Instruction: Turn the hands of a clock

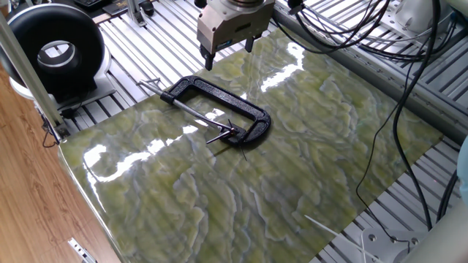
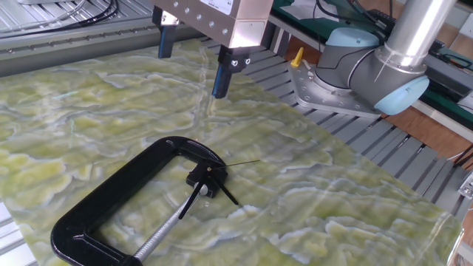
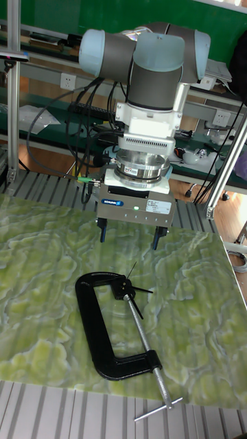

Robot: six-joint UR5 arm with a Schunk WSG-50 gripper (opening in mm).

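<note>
In the tall fixed view, going left to right, the first thing met is the curved black frame of the C-clamp, lying flat on the green marbled tabletop. Its threaded steel screw rod runs from the hub toward 5 o'clock, ending in a small crossbar near the table's front edge. At the upper end of that rod, pinched in the clamp's jaw, sit the hands: thin black pointers fanning from one small hub, one toward 1 o'clock, one toward 3 o'clock, a third dark stub toward 5 o'clock that may be part of the clamp pad.

The gripper hangs above and behind them with its two fingers spread wide and nothing between them.

The relation that matters: in this view the hands lie at roughly 6 o'clock from the gripper, below it and nearly centred between the fingertips, clearly apart from them. In the other fixed view the gripper is at about 12 o'clock from the hands, well above the slab. A descent toward the hub looks like the coming need, judged from this spacing.

A small label on the gripper body is visible but too small to read.
</note>
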